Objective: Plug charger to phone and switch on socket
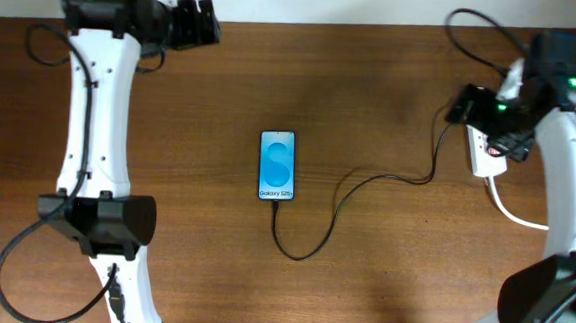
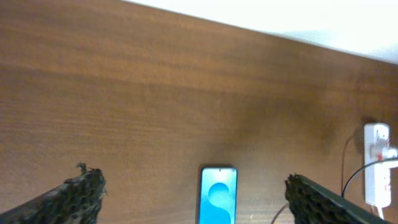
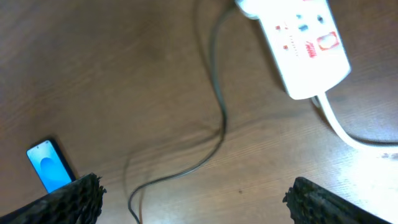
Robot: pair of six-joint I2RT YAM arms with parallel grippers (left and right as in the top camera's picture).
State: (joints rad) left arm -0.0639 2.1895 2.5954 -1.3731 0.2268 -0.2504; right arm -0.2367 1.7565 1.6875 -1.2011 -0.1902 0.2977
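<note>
Gaping empty: textured left pincer [image 2: 194, 182], right pincer [image 3: 196, 185]; slim phone [image 1: 277, 166], thin black charger [image 3: 219, 99] on wood-grain table [image 1: 373, 77].

- A slim black-edged smartphone with a bright blue screen [image 2: 217, 198] lies flat on the brown wood-grain bench [image 2: 155, 93], cut off by the lower frame edge.
- The left hand [image 2: 193, 179] is spread wide, with its dark textured fingers [image 2: 74, 196] well out on either side of the phone.
- Far right of the phone lies a white oblong power strip with red marks [image 2: 376, 163], with a thin black cable [image 2: 344, 174] curving just beside it.
</note>
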